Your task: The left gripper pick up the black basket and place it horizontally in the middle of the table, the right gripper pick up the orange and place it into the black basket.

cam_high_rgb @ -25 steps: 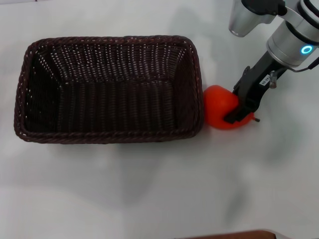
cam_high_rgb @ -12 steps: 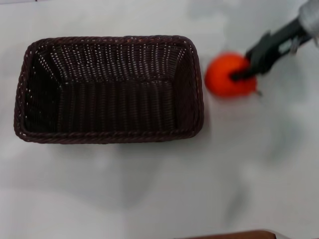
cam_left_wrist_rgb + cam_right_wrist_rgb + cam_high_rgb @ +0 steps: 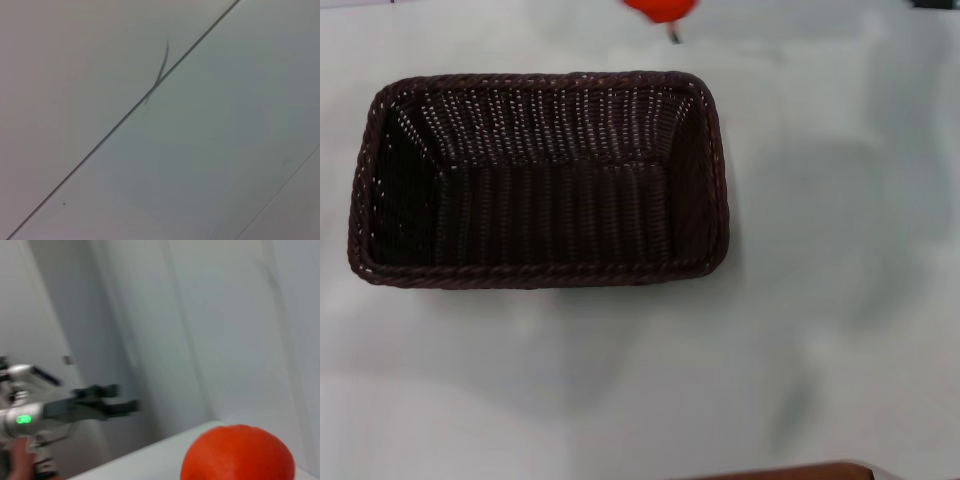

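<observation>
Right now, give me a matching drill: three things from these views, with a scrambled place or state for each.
Things:
1. black basket
2. orange
3. left gripper

Descriptions:
A. at the head view's top edge, past the basket's far rim
B. empty, long side across the white table
C. off the table, seen far off in the right wrist view

Pairs: 1-B, 2-A, 3-C

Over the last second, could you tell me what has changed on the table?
The orange left the tabletop beside the black basket and rose toward the far edge of the head view, carried by the right claw, which is now out of that view. The basket stayed put and empty.
</observation>
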